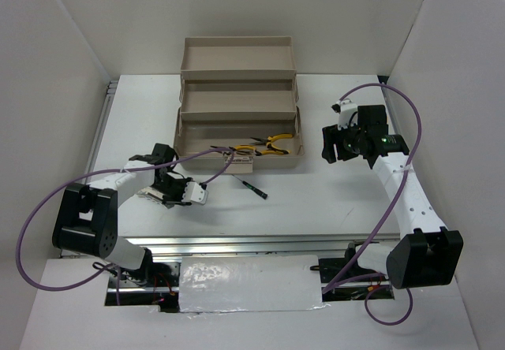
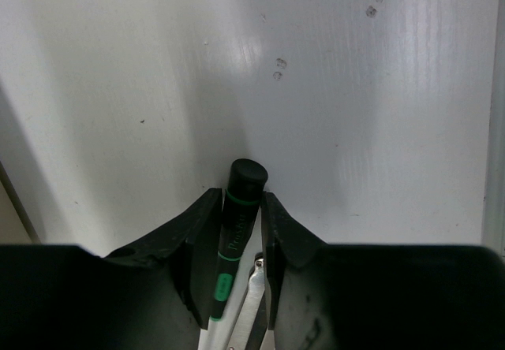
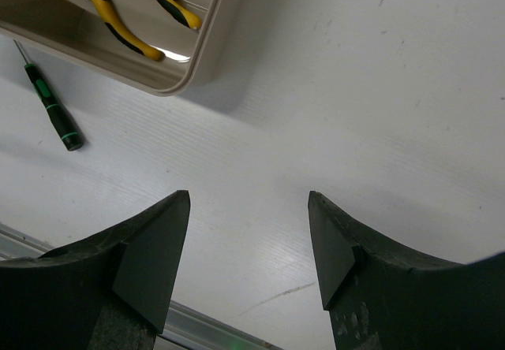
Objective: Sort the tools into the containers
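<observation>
Long-nose pliers with yellow-and-black handles [image 1: 272, 143] lie in the lowest tier [image 3: 201, 50] of the beige plastic stepped toolbox [image 1: 241, 58]. Their handles are crossed and piled together, so I cannot tell how many there are. In the right wrist view this tier's rounded corner sits ahead of the right gripper [image 3: 248, 240] and to the left of its fingers. Those fingers stand wide apart with only the white table [image 3: 379, 113] between them. A loose thin dark screwdriver with green marks [image 3: 51, 109] lies flat on the table, outside the tier and farther left of those fingers, its shaft pointing toward the toolbox wall. The left gripper [image 2: 237, 200] is low over the table, and its two black fingers [image 2: 201, 224] press against both sides of a second black-handled screwdriver with a green band [image 2: 237, 224]. Its round butt end pokes out just past the fingertips. A small grey metal tool [image 2: 251, 310] lies beside that handle, between the same fingers and farther back toward the palm.
</observation>
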`<control>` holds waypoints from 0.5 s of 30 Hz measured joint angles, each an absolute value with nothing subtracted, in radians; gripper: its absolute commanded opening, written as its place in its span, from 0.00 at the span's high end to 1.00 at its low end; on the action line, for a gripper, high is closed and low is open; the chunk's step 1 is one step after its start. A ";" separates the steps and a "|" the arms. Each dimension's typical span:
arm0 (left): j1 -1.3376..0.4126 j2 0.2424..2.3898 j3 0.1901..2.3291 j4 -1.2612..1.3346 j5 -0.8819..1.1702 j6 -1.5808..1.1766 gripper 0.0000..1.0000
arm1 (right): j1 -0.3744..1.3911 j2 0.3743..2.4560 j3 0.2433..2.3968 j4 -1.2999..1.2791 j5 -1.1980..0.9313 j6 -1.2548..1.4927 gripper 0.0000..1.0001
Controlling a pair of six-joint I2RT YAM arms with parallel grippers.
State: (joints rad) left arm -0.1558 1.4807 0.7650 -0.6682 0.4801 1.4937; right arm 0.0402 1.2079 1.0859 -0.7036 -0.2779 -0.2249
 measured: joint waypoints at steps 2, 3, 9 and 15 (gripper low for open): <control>-0.175 1.474 0.764 -0.668 0.461 1.498 0.68 | 0.040 1.208 1.086 -0.704 -0.278 -0.225 0.31; -0.187 1.470 0.764 -0.667 0.450 1.502 0.70 | 0.040 1.208 1.086 -0.704 -0.278 -0.225 0.31; -0.330 1.324 0.780 -0.723 0.442 1.454 1.00 | 0.040 1.205 1.086 -0.704 -0.286 -0.229 0.31; -0.494 1.174 1.013 -0.831 0.493 1.281 1.00 | 0.036 1.204 1.086 -0.704 -0.302 -0.229 0.31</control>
State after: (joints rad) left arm -0.4942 1.1744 1.0130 -0.8310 0.4934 1.2808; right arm 0.0364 1.2037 1.0859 -0.7044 -0.3023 -0.2295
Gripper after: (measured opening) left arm 0.327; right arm 0.692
